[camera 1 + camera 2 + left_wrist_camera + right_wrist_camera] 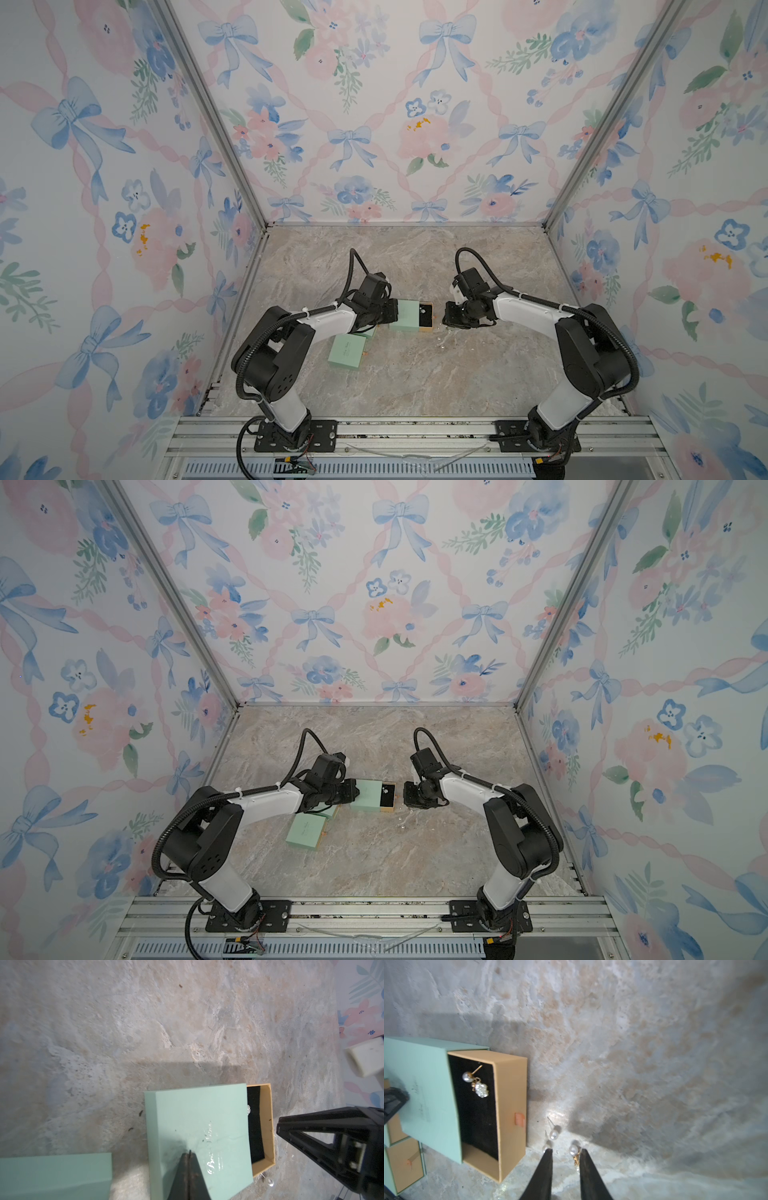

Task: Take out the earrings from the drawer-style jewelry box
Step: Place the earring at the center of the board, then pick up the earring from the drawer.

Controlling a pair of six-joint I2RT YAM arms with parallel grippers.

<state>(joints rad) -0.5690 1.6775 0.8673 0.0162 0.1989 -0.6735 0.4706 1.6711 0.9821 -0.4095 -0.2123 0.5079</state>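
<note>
The mint-green drawer-style jewelry box [409, 316] [425, 1088] lies mid-table, its tan drawer [510, 1105] pulled out towards my right arm. One pearl-cluster earring [476, 1083] rests on the drawer's black lining. Three pearl earrings lie on the marble beside the drawer: one [554, 1134] a little ahead of my fingertips, one [545, 1148] at a fingertip, and one with a gold post [573, 1150] between the fingers. My right gripper [565, 1151] [449, 321] hangs open over them, holding nothing. My left gripper [189, 1154] [392, 312] is shut, its tips pressed on the box's green sleeve [199, 1126].
A second mint box [347, 351] lies nearer the front and left. Another [368, 331] sits partly under my left arm. Patterned walls enclose the marble table [415, 382] on three sides. An aluminium rail [415, 432] runs along the front.
</note>
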